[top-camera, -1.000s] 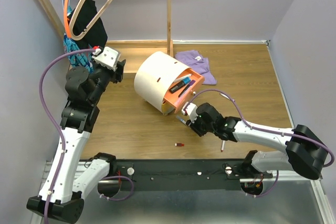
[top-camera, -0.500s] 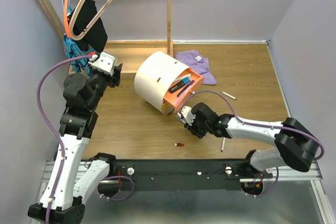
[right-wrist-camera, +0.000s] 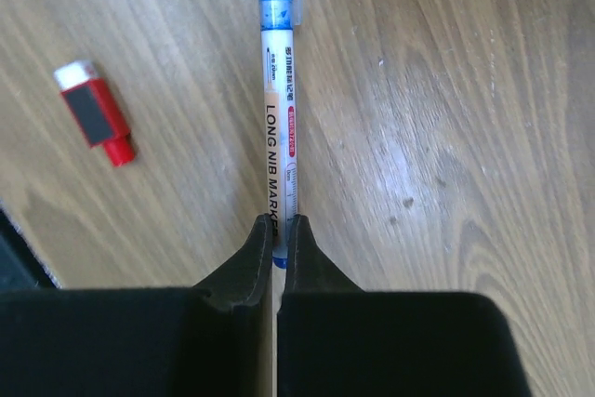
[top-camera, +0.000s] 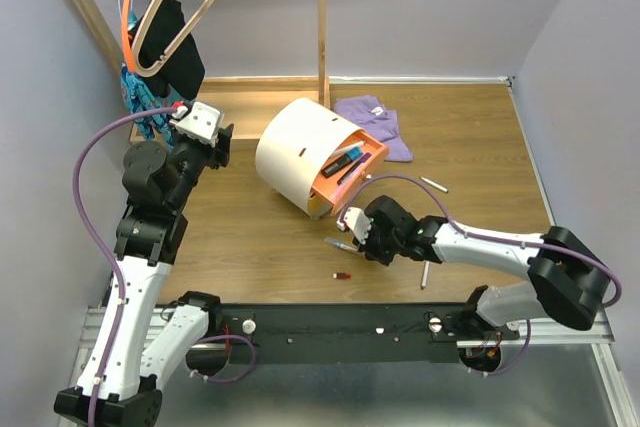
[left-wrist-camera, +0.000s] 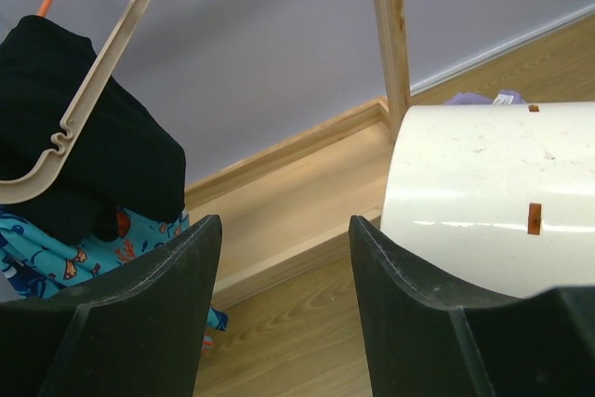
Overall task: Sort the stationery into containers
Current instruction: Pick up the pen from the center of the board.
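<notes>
My right tool [right-wrist-camera: 277,230] is clamped on a thin white marker pen with a blue band [right-wrist-camera: 278,90], very low at the wooden table [right-wrist-camera: 446,137], just in front of the large cream-white drum-shaped container [top-camera: 295,152], whose orange drawer [top-camera: 352,173] stands open with some markers inside. My left tool [left-wrist-camera: 284,230] has its fingers apart and holds nothing, raised at the left of the drum. A small red and white piece [right-wrist-camera: 93,113] lies on the table near the held pen, and another thin white pen [top-camera: 433,184] lies further right.
</notes>
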Tool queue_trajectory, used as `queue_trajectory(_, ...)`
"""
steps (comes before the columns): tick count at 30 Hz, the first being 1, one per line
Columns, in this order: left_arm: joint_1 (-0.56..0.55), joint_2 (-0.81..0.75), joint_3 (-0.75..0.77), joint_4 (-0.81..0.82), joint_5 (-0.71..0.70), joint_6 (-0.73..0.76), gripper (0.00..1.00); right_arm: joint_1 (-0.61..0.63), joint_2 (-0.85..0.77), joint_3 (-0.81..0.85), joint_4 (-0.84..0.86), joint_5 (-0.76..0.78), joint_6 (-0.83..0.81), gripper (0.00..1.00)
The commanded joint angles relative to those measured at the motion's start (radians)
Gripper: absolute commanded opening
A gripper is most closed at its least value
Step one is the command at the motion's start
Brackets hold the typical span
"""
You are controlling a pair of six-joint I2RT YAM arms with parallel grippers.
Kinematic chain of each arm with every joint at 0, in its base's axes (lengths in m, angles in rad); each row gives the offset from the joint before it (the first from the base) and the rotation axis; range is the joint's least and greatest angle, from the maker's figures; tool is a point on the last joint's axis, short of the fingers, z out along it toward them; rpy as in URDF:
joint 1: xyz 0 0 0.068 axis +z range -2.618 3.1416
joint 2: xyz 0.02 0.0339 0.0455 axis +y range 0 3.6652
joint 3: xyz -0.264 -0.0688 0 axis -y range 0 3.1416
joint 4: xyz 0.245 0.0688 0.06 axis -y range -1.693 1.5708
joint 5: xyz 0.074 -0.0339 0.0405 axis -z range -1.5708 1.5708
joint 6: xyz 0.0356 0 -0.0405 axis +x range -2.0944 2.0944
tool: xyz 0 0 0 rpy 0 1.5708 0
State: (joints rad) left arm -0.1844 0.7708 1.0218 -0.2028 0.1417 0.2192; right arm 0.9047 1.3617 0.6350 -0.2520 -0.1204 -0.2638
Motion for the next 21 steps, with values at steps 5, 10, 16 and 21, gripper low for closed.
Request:
queue_trajectory(5,0.007,0.002,0.017,0.043,0.028,0.005,0.66,0.010,-0.243,0.116,-0.294,-0.018,-0.089,0.03)
queue_trajectory(10,0.007,-0.001,0.017,0.063,0.042,0.002,0.66,0.010,-0.392,0.227,-0.453,-0.117,-0.198,0.01)
queue_trajectory(16,0.007,-0.008,-0.009,0.114,0.073,-0.009,0.66,0.010,-0.426,0.480,-0.645,-0.173,-0.357,0.01)
queue_trajectory(21,0.007,-0.008,-0.037,0.140,0.133,-0.050,0.67,0.008,-0.362,0.633,-0.648,-0.041,-0.582,0.01)
